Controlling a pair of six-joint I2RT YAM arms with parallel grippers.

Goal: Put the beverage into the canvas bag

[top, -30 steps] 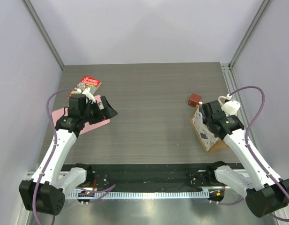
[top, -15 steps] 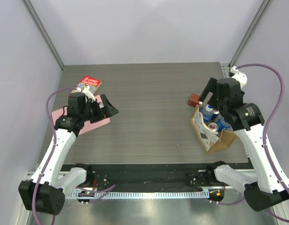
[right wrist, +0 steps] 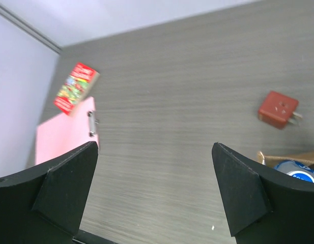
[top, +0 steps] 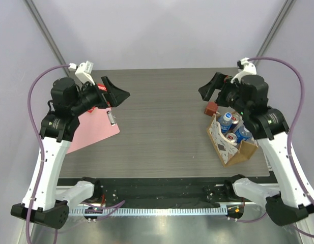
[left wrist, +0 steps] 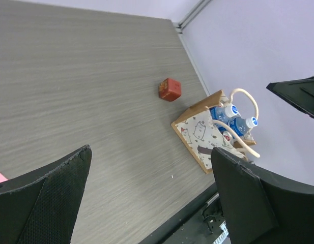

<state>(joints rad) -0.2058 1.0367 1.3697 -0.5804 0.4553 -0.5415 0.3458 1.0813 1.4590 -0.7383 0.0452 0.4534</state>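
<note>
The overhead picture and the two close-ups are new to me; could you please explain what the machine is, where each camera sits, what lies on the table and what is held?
It is a robot: two arms, the left arm and the right arm, bolted at the near edge of a table. The overhead picture comes from a fixed camera above and behind them. The other two come from a camera on each wrist, so the black wedges at their bottom corners are the left fingers and the right fingers. Both pairs are wide open and hold nothing. On the table lie a pink clipboard, a red book, a small red block and a bag with blue-capped bottles standing in it.
</note>
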